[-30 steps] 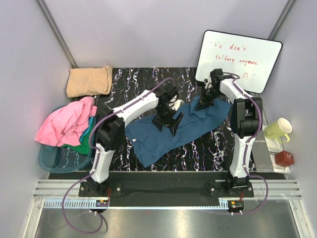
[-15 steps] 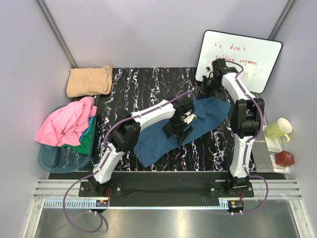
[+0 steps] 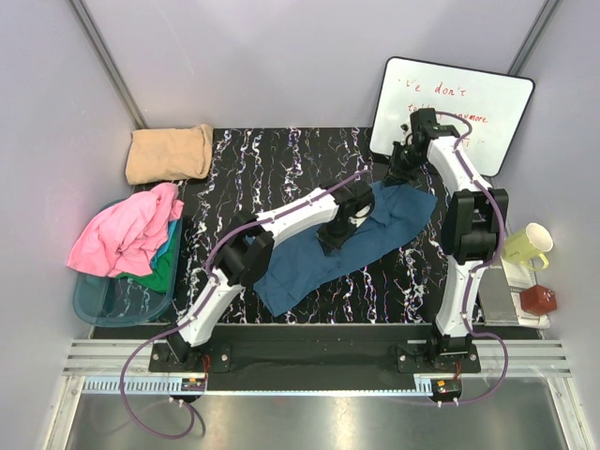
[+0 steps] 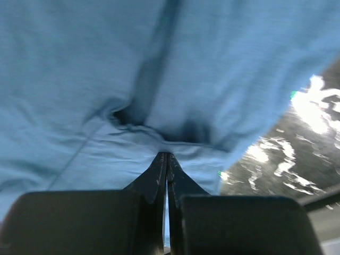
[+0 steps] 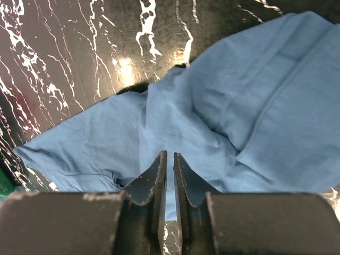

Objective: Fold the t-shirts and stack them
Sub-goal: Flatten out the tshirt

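Note:
A dark teal-blue t-shirt (image 3: 314,264) lies spread aslant across the black marbled table (image 3: 272,155). My left gripper (image 3: 341,229) is down on its middle. In the left wrist view that gripper (image 4: 167,154) is shut, with nothing at its tips and the blue cloth (image 4: 159,64) below. My right gripper (image 3: 405,165) hangs over the shirt's far right end, by the whiteboard. In the right wrist view this gripper (image 5: 167,154) is open by a narrow slit, with nothing in it and the blue cloth (image 5: 239,106) below. A folded tan t-shirt (image 3: 169,153) lies at the far left.
A teal basket (image 3: 98,302) at the left edge holds a pink t-shirt (image 3: 127,234) and a green one (image 3: 159,272). A whiteboard (image 3: 450,108) leans at the back right. A yellow-green mug (image 3: 525,246) and a red block (image 3: 539,300) stand off the table's right side.
The left gripper travelled right along the blue shirt and shut over it. The right gripper let go of the shirt's right end, opened a slit and drew back toward the whiteboard.

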You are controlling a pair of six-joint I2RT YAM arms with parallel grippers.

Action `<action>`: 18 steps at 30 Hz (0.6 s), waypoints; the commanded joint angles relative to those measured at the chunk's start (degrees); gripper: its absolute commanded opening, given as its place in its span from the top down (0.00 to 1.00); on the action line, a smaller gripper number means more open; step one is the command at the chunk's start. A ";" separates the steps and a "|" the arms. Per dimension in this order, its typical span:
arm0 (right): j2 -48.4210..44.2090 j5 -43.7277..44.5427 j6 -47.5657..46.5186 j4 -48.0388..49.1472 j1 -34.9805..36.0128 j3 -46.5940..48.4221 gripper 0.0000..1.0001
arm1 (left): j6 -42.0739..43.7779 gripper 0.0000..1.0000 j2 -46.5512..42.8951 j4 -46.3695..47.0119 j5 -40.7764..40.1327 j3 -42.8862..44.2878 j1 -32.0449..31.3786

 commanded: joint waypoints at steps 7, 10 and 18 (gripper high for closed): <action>-4.80 -0.63 -0.85 -0.11 -0.56 -1.57 0.81 | -3.37 0.99 -9.17 1.32 -8.81 -3.61 1.21; -4.71 -0.72 -0.85 -0.02 -0.65 -2.01 0.80 | -3.02 0.49 -9.01 1.67 -3.01 -2.48 1.13; -4.62 0.33 -1.03 -0.11 -0.56 -2.54 0.79 | -1.09 0.36 -5.49 1.32 1.66 0.51 -1.07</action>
